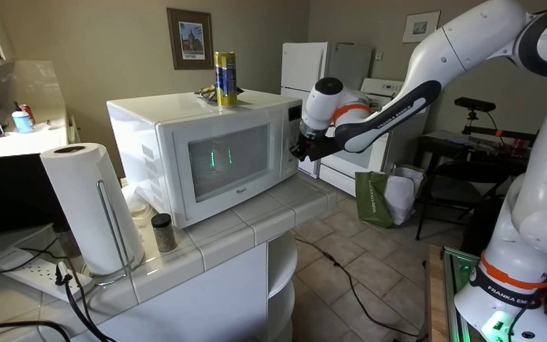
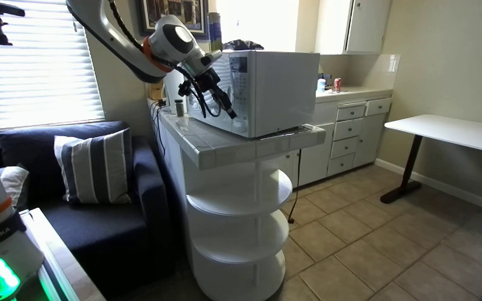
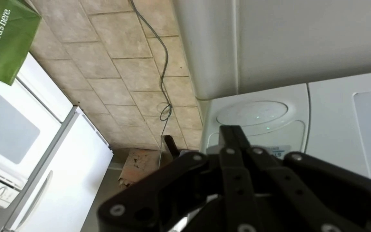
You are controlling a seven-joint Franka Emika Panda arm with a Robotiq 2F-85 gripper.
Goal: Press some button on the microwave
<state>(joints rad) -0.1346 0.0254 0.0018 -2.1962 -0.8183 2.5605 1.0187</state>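
The white microwave (image 1: 231,159) stands on a tiled counter, its door closed with a dark window. It also shows in an exterior view (image 2: 285,94). Its control strip (image 2: 241,90) has a dark display at the top and keys below. In the wrist view a large oval button (image 3: 253,112) sits at the strip's lower end, beside a label with blue marking. My gripper (image 3: 232,129) is shut and empty, fingertips together. In both exterior views the gripper (image 1: 297,153) is at the strip's lower part, tips (image 2: 233,115) pointing down at it. I cannot tell whether they touch. The fingers hide part of the keys.
A yellow and blue can (image 1: 226,78) and a crumpled packet (image 1: 207,92) stand on the microwave. A paper towel roll (image 1: 93,209) and a spice jar (image 1: 164,232) are on the counter (image 1: 273,221). A green bag (image 1: 373,199) and a cable (image 1: 352,282) lie on the floor.
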